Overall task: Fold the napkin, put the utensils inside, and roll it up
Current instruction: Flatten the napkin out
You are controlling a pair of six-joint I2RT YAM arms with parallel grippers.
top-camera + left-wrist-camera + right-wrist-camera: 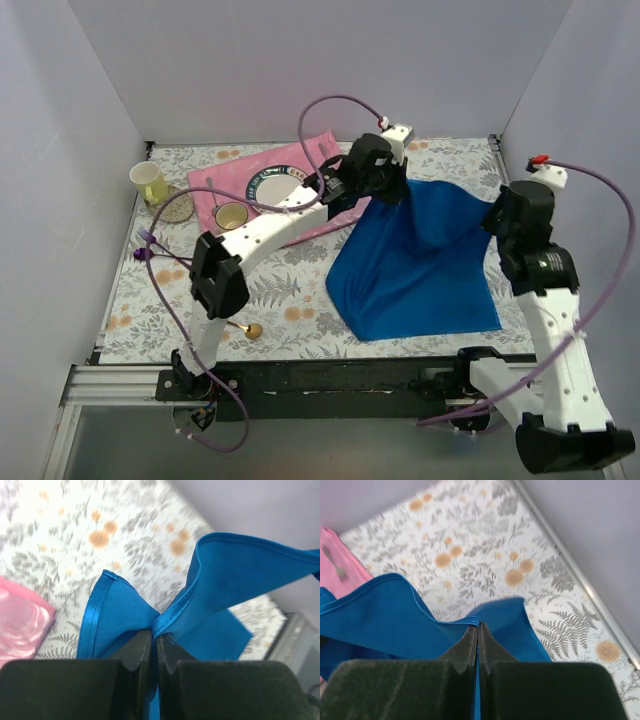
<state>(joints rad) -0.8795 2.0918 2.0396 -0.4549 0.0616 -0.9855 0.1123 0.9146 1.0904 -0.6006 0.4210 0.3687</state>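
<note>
1. The left tool (156, 634) is closed on the napkin (120, 615); the stitched hem is pinched between the black fingers.
2. The right tool (478, 629) is closed on another part of the napkin's hem.
3. The napkin's far edge is held off the bench (290, 285) between the two tools and sags between them. The near edge is laid flat, close to the front rail (350, 378).
4. The right half of the bench is taken up by the napkin. Its left side is just beside a corner of the pink mat (215, 185).
5. The spoon (250, 329), with a gold bowl, is laid near the front edge by the left arm's base, well apart from the napkin.
6. Open room is seen on the bare floral bench between the left arm and the napkin's left edge. It is tight on the right, where the right arm is close to the side wall.
7. The far-left area is occupied by a plate (280, 185) and small cup (232, 215) on the mat, a yellow cup (148, 182) and purple utensils (148, 240).
8. A silver fork (335, 565) is seen on the mat in the right wrist view.
</note>
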